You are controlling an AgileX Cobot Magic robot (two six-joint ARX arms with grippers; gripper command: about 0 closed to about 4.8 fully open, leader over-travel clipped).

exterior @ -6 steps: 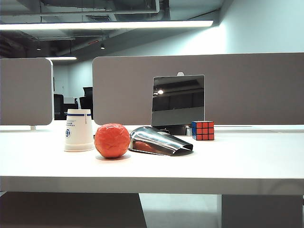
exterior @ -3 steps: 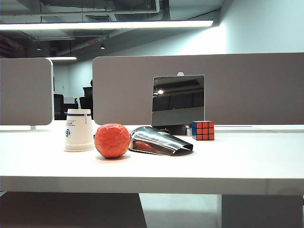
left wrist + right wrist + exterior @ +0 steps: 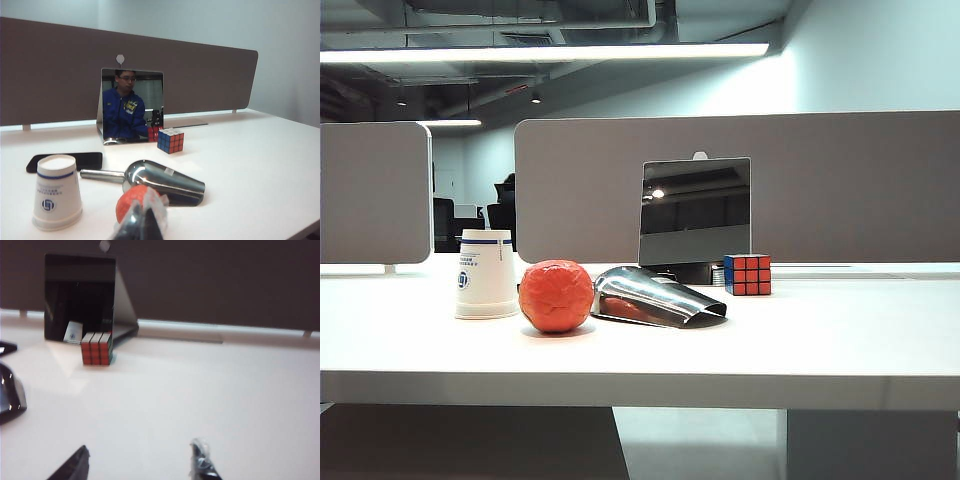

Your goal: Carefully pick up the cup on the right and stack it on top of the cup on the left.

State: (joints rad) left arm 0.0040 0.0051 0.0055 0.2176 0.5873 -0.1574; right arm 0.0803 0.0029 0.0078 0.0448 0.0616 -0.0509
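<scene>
Only one cup [image 3: 486, 273] showed, a white paper cup standing upside down at the left of the white worktop [image 3: 800, 345], and nothing stacked on it. Just to its right sat an orange ball [image 3: 556, 295], then a shiny metal scoop [image 3: 655, 297] lying on its side, with a mirror [image 3: 695, 212] propped behind it and a colour cube [image 3: 747, 274] beside the mirror's foot.

From the left wrist view, the left tool [image 3: 142, 225] hung low in front of the ball [image 3: 135, 200], its tips drawn close together with nothing between them; the cup [image 3: 55, 191] stood off to one side of it, apart and untouched. A dark phone [image 3: 65, 160] lay flat behind the cup.

From the right wrist view, the right tool [image 3: 135, 462] hovered over bare worktop with its fingers [image 3: 202, 460] spread apart and empty. The cube [image 3: 96, 348] and mirror [image 3: 80, 297] stood well ahead of it, and no cup lay near it.
</scene>
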